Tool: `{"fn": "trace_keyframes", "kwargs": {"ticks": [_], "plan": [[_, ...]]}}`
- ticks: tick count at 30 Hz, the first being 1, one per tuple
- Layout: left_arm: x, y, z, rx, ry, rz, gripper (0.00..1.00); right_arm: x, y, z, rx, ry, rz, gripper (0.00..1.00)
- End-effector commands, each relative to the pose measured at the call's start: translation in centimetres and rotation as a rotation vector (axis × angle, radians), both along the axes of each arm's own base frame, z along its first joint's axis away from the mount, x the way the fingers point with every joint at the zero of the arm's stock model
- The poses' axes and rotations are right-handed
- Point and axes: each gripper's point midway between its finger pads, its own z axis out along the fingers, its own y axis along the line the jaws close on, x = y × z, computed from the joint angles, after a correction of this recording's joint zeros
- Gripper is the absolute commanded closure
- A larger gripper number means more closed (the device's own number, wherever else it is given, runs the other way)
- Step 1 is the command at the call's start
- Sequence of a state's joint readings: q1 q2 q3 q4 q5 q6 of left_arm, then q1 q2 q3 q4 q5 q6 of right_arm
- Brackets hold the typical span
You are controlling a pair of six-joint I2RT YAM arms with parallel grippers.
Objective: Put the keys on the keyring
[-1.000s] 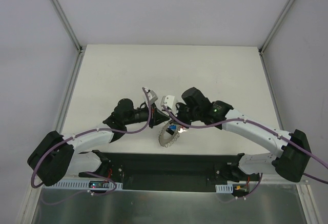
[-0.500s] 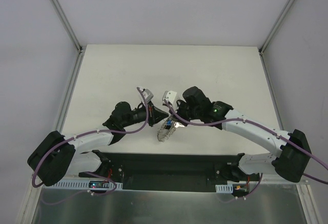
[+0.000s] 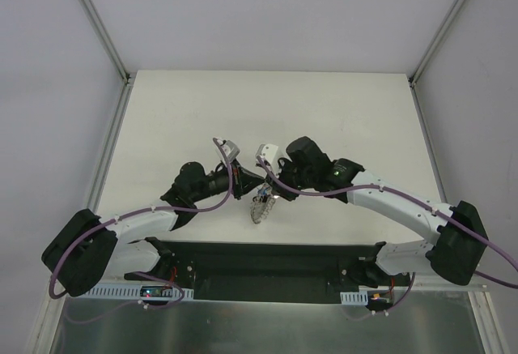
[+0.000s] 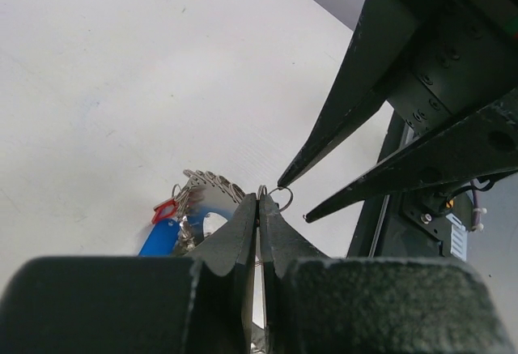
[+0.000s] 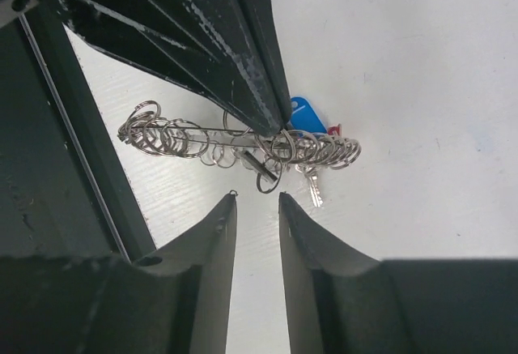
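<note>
top view: both arms reach inward from the near edge of the table (image 3: 202, 111), elbows out, forearms meeting over its middle. the left gripper (image 3: 256, 189) and right gripper (image 3: 271, 194) point at each other, tips nearly together, above the keyring (image 3: 260, 208).

left wrist view: the left gripper (image 4: 259, 204) has its fingers pressed together, pinching a thin wire at the rim of the keyring (image 4: 206, 204). a blue tag (image 4: 159, 239) and a red tag (image 4: 164, 208) hang at the ring's left. the right gripper (image 4: 294, 201) slants down from the upper right.

right wrist view: the right gripper (image 5: 256, 200) has its fingers slightly spread, nothing between them, just below the keyring (image 5: 235, 142), which is seen edge-on. a small silver key (image 5: 314, 188) dangles from the ring's loops.
</note>
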State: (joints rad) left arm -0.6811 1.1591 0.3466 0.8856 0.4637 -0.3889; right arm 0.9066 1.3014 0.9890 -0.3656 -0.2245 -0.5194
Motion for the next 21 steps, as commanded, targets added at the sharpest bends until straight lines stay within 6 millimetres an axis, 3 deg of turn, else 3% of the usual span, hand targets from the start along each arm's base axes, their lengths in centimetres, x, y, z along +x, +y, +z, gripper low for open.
{"fn": "trace_keyframes", "kwargs": {"ticks": [1, 5, 10, 17, 21], "plan": [[0.6, 0.1, 3.1, -0.084, -0.079, 0.037, 1.00, 0.3, 0.0, 1.5, 0.052, -0.001, -0.048, 0.68], [0.8, 0.3, 3.1, -0.086, -0.078, 0.053, 1.00, 1.0, 0.2, 2.2, 0.125, -0.022, -0.099, 0.62], [0.6, 0.3, 3.3, -0.091, -0.078, 0.045, 1.00, 1.4, 0.1, 1.4, 0.151, 0.008, -0.124, 0.61], [0.4, 0.5, 3.1, -0.091, -0.072, 0.048, 1.00, 2.0, 0.7, 2.9, 0.247, 0.038, -0.097, 0.58], [0.4, 0.5, 3.4, -0.096, -0.080, 0.048, 1.00, 1.8, 1.1, 2.5, 0.258, 0.073, -0.079, 0.59]]}}
